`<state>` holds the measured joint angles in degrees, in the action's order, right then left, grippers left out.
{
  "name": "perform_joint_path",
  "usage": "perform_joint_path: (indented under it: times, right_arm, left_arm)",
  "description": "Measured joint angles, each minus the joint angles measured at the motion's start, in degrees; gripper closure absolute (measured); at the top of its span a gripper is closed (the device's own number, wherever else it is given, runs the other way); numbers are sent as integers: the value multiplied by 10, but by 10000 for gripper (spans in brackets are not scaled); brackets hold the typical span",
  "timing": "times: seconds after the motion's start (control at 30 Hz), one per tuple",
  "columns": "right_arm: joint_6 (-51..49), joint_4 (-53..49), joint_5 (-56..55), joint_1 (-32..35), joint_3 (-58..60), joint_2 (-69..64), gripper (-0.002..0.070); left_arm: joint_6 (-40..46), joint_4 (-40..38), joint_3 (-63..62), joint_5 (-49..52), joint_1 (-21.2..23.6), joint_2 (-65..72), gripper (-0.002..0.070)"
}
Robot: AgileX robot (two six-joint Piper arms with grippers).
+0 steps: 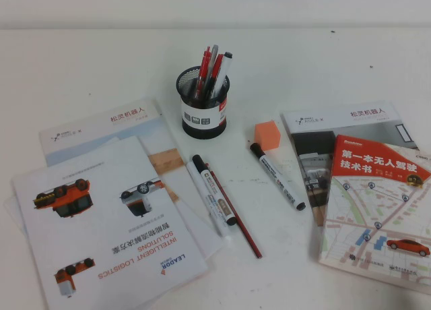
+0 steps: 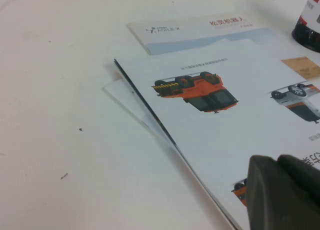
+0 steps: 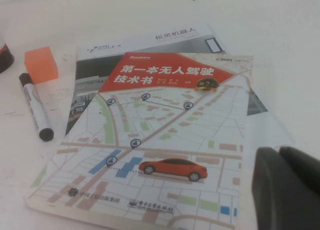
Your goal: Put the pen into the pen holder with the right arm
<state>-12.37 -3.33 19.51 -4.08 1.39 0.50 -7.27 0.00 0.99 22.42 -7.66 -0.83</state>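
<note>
The pen, a thick white marker with black cap and black tail, lies on the table right of centre, between an orange block and a map-cover book. It also shows in the right wrist view. The pen holder, a black mesh cup with a white band, stands upright behind centre and holds several pens. Its base shows in the left wrist view. My right gripper hovers shut and empty over the map book's near right corner. My left gripper is shut and empty over the left brochures. Neither arm shows in the high view.
A white marker with a brownish label and a thin dark-red pencil lie side by side at centre. An orange block sits by the pen's cap. The map book lies right, the brochures left.
</note>
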Motion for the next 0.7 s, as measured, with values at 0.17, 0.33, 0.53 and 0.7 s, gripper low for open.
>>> perform_joint_path:
  times: [0.17,0.33,0.53,0.7]
  right_arm:
    - [0,-1,0,0,0,0,696]
    - [0,-1,0,0,0,0,696]
    - [0,68,0,0,0,0,696]
    - [0,286,-16,0,0,0,696]
  left_arm:
    - [0,0,0,0,0,0,677]
    - [0,0,0,0,0,0,677]
    - [0,0,0,0,0,0,677]
    - [0,0,0,0,0,0,678]
